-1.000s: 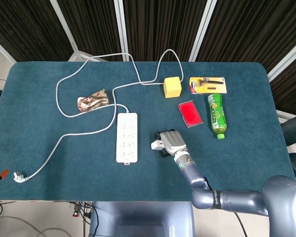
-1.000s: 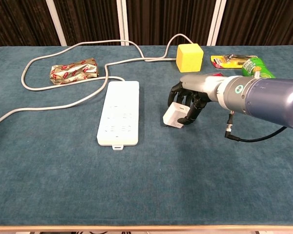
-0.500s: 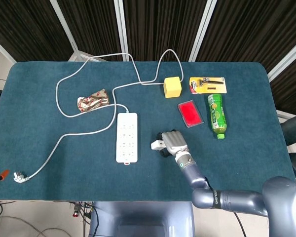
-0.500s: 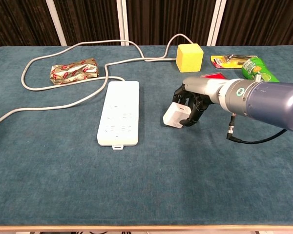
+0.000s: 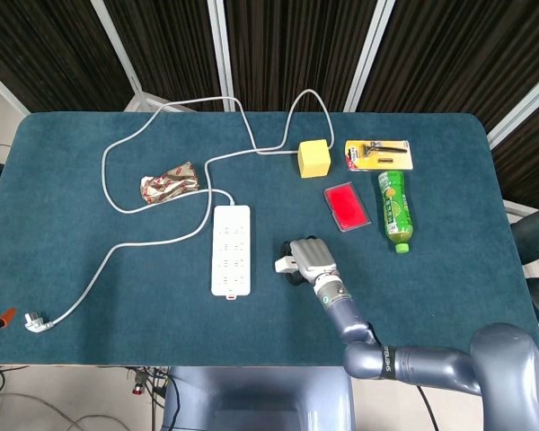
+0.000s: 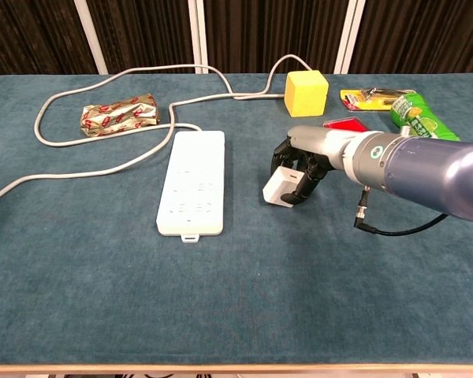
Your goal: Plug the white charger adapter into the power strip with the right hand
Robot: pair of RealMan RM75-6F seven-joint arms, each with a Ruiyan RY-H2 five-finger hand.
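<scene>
The white charger adapter [image 6: 278, 187] [image 5: 285, 264] is gripped in my right hand [image 6: 301, 167] [image 5: 307, 259], whose dark fingers curl over its top and right side. It sits tilted just above the blue tabletop, a short way right of the white power strip [image 6: 191, 191] [image 5: 231, 249]. The strip lies flat with its sockets facing up, and its grey cable [image 6: 102, 161] loops toward the back left. My left hand appears only at the left edge of the head view.
A yellow cube [image 6: 307, 92] stands behind my right hand. A red flat case [image 5: 346, 206], a green bottle [image 5: 394, 208] and a razor pack [image 5: 378, 154] lie at the back right. A foil snack wrapper [image 6: 117, 113] rests at the back left, and the strip's plug [image 5: 36, 321] at the front left.
My right hand has barely moved, with the adapter still in its grip. Everything else stays where it was.
</scene>
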